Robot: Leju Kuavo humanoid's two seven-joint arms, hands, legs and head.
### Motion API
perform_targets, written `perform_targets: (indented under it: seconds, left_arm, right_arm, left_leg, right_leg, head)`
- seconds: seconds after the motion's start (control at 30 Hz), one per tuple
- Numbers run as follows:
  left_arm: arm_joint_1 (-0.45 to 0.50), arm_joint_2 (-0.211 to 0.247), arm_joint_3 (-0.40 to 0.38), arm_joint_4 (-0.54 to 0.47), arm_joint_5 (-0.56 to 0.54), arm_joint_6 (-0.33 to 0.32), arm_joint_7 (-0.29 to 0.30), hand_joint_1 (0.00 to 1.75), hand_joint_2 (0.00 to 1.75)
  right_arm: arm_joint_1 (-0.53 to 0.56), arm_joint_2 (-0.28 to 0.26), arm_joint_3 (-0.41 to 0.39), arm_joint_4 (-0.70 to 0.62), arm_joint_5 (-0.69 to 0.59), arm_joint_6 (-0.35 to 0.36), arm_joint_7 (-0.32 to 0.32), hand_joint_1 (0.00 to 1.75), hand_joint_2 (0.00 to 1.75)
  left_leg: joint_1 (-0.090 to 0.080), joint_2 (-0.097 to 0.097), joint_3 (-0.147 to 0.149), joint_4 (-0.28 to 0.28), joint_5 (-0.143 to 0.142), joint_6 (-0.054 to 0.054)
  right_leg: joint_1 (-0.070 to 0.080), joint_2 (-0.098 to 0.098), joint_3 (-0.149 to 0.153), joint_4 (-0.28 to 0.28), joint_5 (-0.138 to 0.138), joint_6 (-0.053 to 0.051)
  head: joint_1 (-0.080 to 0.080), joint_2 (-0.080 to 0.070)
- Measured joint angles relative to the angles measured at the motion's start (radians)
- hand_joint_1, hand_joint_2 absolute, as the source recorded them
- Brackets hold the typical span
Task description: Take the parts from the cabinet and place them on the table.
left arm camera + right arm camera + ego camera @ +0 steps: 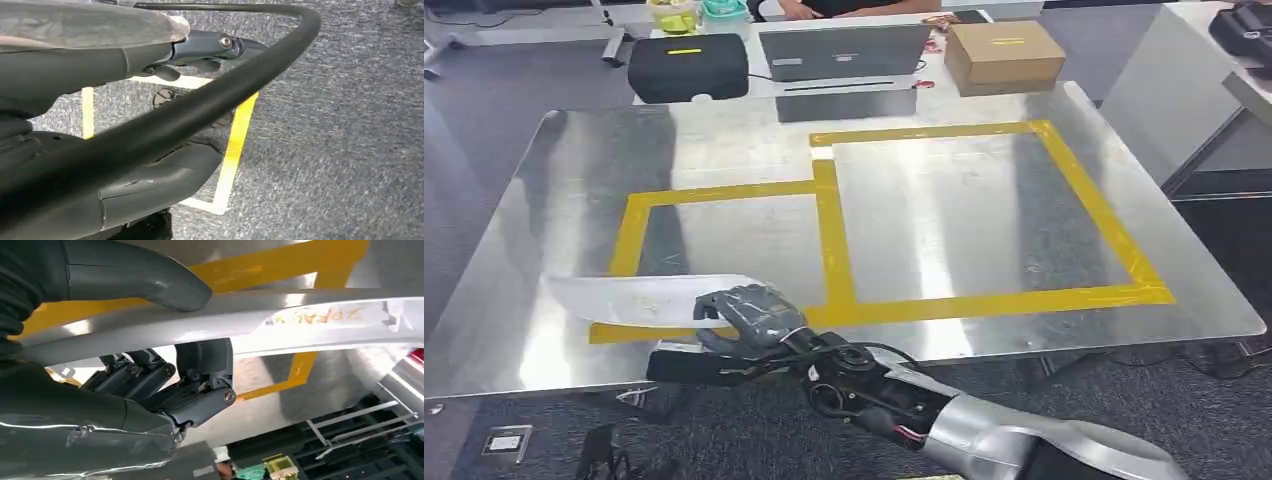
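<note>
**Right hand holds the part at the table's near edge**

Low and left of centre in the head view, the right hand [749, 318] grips a long, flat, silvery-white curved part [639, 297] over the shiny metal table [944, 215], beside the yellow tape outline [829, 235]. The left hand [75, 65] hangs above grey carpet; I cannot tell its state.

Grey carpet floor [484, 90] all around, marked with yellow and white tape lines [235, 145]. Beyond the shiny metal counter [924, 230], a desk [764, 88] carrying a laptop [844, 50], a black case [688, 67] and a cardboard box [1004, 55]. Bright overhead glare across the metal.
</note>
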Motion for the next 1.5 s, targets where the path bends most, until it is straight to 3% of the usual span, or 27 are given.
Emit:
perform_targets:
  seconds: [0.2, 0.3, 0.33, 0.43, 0.47, 1.3, 1.4, 1.5]
  left_arm:
    - [-0.006, -0.003, -0.011, 0.000, -0.014, 0.001, -0.002, 0.00, 1.75]
    - [-0.009, -0.004, -0.016, 0.000, -0.017, 0.001, -0.005, 0.00, 1.75]
    - [-0.010, -0.005, -0.016, 0.000, -0.019, 0.000, -0.006, 0.00, 1.75]
    - [-0.013, -0.006, -0.025, 0.000, -0.037, -0.001, -0.015, 0.00, 1.75]
    - [-0.015, -0.006, -0.029, 0.000, -0.038, 0.000, -0.016, 0.00, 0.00]
    - [-0.020, -0.010, -0.033, 0.000, -0.012, -0.001, 0.006, 0.00, 0.00]
    - [-0.020, -0.010, -0.033, 0.000, -0.010, -0.002, 0.006, 0.00, 0.00]
    - [-0.019, -0.010, -0.033, 0.000, -0.008, -0.007, 0.006, 0.00, 0.00]
  right_arm:
    - [-0.016, 0.001, 0.047, 0.023, 0.124, -0.064, 0.092, 1.75, 1.75]
    - [-0.025, 0.001, 0.058, 0.037, 0.135, -0.081, 0.096, 1.75, 1.75]
    - [-0.025, 0.001, 0.060, 0.041, 0.140, -0.087, 0.098, 0.00, 0.00]
    - [-0.028, 0.001, 0.066, 0.052, 0.143, -0.120, 0.096, 0.00, 0.00]
    - [-0.029, 0.001, 0.066, 0.056, 0.136, -0.128, 0.091, 0.00, 0.00]
    - [-0.030, 0.002, 0.081, 0.121, 0.085, -0.180, 0.043, 0.00, 0.00]
    - [-0.028, 0.002, 0.073, 0.125, -0.011, -0.195, -0.031, 0.00, 0.00]
    - [-0.027, 0.005, 0.041, 0.123, -0.259, -0.176, -0.199, 0.00, 0.00]
  left_leg:
    - [0.000, 0.000, 0.000, 0.000, 0.000, 0.000]
    - [0.000, 0.000, 0.000, 0.000, 0.000, 0.000]
    - [0.000, 0.000, 0.001, 0.000, 0.000, 0.000]
    - [0.000, 0.000, 0.001, 0.000, 0.000, 0.000]
    - [0.000, 0.000, 0.001, 0.000, 0.000, 0.000]
    - [0.000, 0.000, 0.001, 0.000, 0.000, 0.000]
    - [0.000, 0.000, 0.001, 0.000, 0.000, 0.000]
    - [0.000, 0.000, 0.001, 0.000, 0.000, 0.000]
  right_leg:
    - [0.000, 0.000, 0.000, 0.000, 0.000, 0.000]
    - [0.000, 0.000, 0.000, 0.000, 0.001, 0.000]
    - [0.000, 0.000, 0.000, 0.000, 0.001, 0.000]
    - [0.000, 0.000, 0.000, 0.000, 0.001, 0.000]
    - [0.000, 0.000, 0.000, 0.000, 0.001, 0.000]
    - [0.000, 0.000, 0.000, 0.000, 0.000, 0.000]
    - [0.000, 0.000, 0.000, 0.000, 0.001, 0.000]
    - [0.000, 0.000, 0.001, 0.000, 0.001, 0.000]
  head:
    - [-0.001, 0.000]
    - [-0.002, 0.000]
    - [-0.002, 0.000]
    - [-0.002, 0.000]
    - [-0.003, 0.000]
    - [-0.005, 0.000]
    - [-0.005, 0.000]
    - [-0.005, 0.000]
